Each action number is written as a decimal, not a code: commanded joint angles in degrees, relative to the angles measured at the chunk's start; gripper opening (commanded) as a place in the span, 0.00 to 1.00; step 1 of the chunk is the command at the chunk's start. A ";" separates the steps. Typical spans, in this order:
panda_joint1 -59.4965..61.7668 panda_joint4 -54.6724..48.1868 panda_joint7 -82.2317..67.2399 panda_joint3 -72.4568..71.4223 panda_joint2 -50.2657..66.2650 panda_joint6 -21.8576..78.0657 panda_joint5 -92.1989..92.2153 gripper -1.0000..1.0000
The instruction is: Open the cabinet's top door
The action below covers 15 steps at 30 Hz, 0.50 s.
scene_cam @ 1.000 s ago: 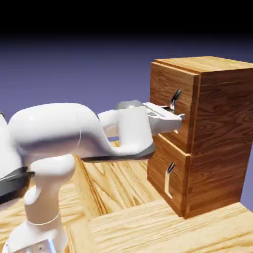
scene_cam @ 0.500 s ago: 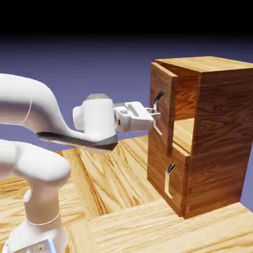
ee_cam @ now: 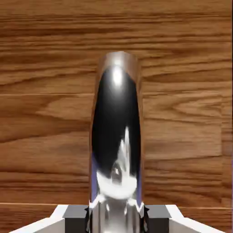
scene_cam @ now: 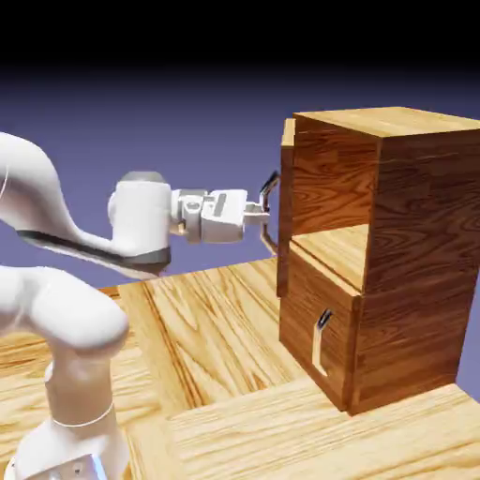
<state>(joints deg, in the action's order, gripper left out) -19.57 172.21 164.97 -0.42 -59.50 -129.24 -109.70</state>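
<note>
The reddish-brown cabinet stands at the exterior view's right. Its top door is swung wide and shows edge-on as a thin strip, baring the upper compartment. My gripper reaches level from the left and is shut on the top door's slim silver-and-black handle. In the hand view that shiny handle rises large between the two grey fingertips, with the door's wood grain filling everything behind it.
The lower door is closed, its handle slanting on its front. The wooden table spreads below my arm, whose white links rise at the lower left.
My hand has drawn back to the left with the handle in its grip. The top door has swung from nearly closed to wide open, exposing the upper compartment.
</note>
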 commanded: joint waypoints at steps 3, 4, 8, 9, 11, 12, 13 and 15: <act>6.23 -0.32 1.32 -5.69 -0.30 -4.33 2.68 0.00; 8.19 -0.37 1.53 -7.76 -0.62 -5.55 4.00 0.00; 9.57 -0.09 -0.80 -14.57 -1.84 -3.34 13.07 0.00; 9.05 -0.09 -1.60 -15.99 -1.93 -1.85 15.56 0.00; 8.09 -0.33 -2.95 -19.04 -1.82 1.33 20.54 0.00; 7.59 -0.57 -3.54 -20.62 -1.59 3.09 23.03 0.00; 7.12 -0.92 -4.05 -22.26 -1.25 4.93 25.52 0.00; 6.33 -1.96 -4.85 -25.74 -0.17 8.90 30.51 0.00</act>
<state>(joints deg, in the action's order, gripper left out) -13.24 170.25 160.17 -26.14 -59.67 -120.40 -79.29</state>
